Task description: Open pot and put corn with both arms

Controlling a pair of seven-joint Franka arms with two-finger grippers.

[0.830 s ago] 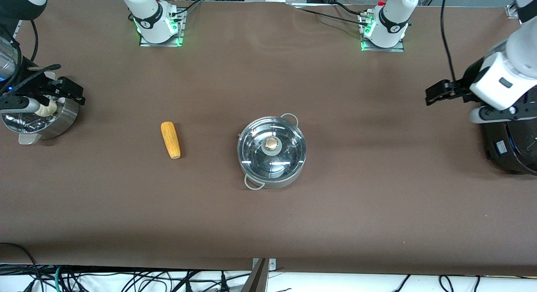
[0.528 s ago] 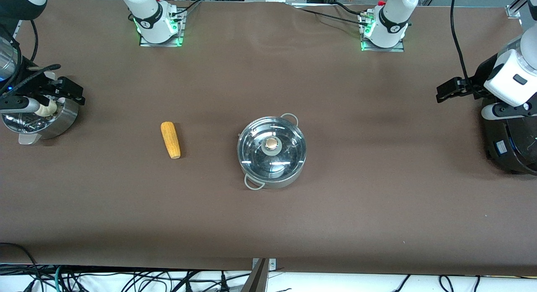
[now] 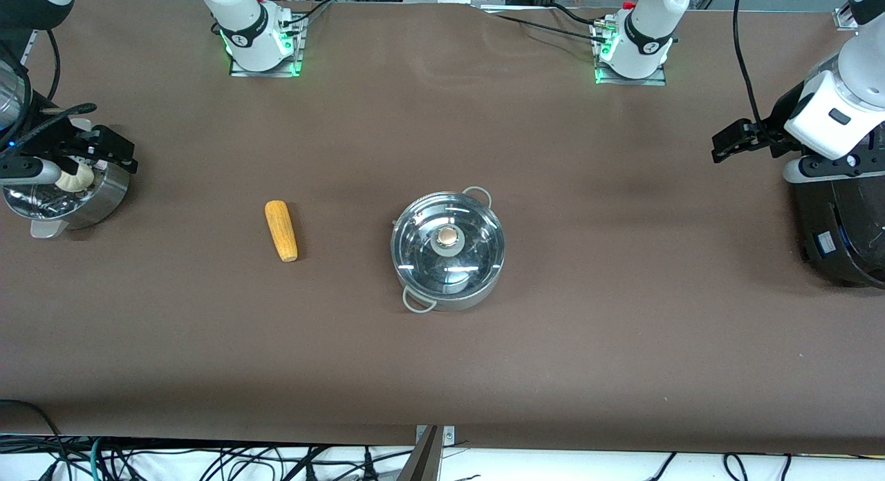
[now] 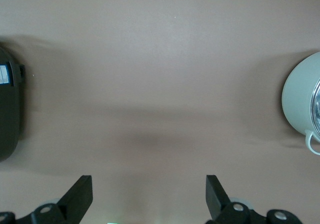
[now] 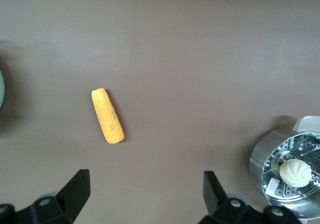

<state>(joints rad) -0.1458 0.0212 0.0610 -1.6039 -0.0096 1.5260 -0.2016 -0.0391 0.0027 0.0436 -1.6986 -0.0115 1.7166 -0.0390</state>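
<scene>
The left gripper (image 3: 726, 148) is held in the air over bare table beside the black cooker (image 3: 840, 236) at the left arm's end, its fingers (image 4: 80, 196) spread wide with nothing between them. The right gripper (image 3: 114, 153) is held above the steel steamer pot (image 3: 69, 194) at the right arm's end, its fingers (image 5: 75, 191) likewise spread wide and empty; a pale bun (image 3: 72, 180) is seen inside that steamer pot. The corn (image 3: 281, 229) is laid on the brown table (image 3: 588, 329), between the steamer pot and the pot (image 3: 447, 250) and well apart from both. The pot is set near the middle of the table and is closed by its glass lid (image 3: 449, 260), the tan knob (image 3: 449, 237) showing at the lid's centre.
</scene>
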